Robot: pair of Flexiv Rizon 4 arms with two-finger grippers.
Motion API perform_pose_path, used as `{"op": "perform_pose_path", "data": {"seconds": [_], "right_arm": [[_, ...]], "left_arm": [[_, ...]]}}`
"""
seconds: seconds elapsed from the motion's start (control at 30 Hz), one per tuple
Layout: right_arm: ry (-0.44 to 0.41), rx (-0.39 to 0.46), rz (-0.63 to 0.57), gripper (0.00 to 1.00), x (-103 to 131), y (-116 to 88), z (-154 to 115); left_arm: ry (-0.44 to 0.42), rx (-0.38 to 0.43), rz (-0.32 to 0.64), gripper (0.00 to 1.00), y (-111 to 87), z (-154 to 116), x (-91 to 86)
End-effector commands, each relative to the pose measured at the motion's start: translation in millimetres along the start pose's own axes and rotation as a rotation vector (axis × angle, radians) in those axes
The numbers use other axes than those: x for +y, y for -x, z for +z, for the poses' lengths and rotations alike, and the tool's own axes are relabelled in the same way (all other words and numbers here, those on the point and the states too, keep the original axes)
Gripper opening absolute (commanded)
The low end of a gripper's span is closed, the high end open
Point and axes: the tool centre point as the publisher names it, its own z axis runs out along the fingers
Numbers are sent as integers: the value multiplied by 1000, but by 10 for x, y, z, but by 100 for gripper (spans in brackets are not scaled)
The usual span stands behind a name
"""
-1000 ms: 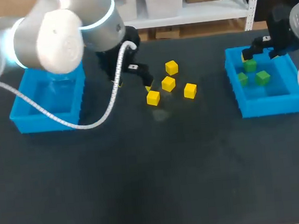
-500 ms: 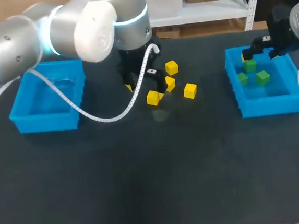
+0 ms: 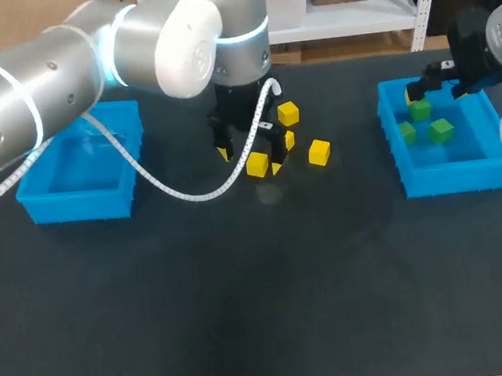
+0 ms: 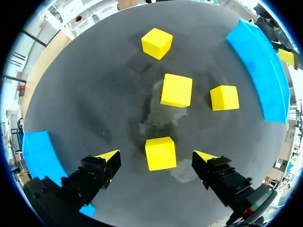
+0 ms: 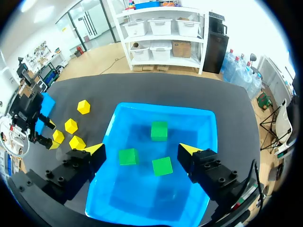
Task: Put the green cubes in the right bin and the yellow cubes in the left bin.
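Jaws spread, the left gripper (image 4: 156, 156) straddles the nearest yellow cube (image 4: 160, 152), seemingly lined up to grasp it for the left bin (image 3: 76, 204), while the right gripper (image 5: 142, 150) hovers released over three green cubes (image 5: 159, 130) in the right bin (image 5: 161, 108).

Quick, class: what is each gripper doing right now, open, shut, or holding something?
Left gripper: open, a yellow cube between its fingers, not gripped.
Right gripper: open, empty, over the right bin.
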Motion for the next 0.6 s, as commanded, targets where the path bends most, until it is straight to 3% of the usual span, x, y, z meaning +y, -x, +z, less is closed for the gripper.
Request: {"op": "perform_pose_path", "data": {"seconds": [0.03,0.17,0.47,0.6], "right_arm": [[-9,-5,1,100,16,-20,-20],[-9,-5,1,100,16,-20,-20],[-9,-5,1,100,16,-20,-20],[-9,-5,1,100,16,-20,-20]], "left_arm": [[22,84,7,73,75,29,-25],[46,80,5,0,61,78,-23],[30,84,-10,0,6,137,-12],[10,11,-39,0,19,-39,81]]}}
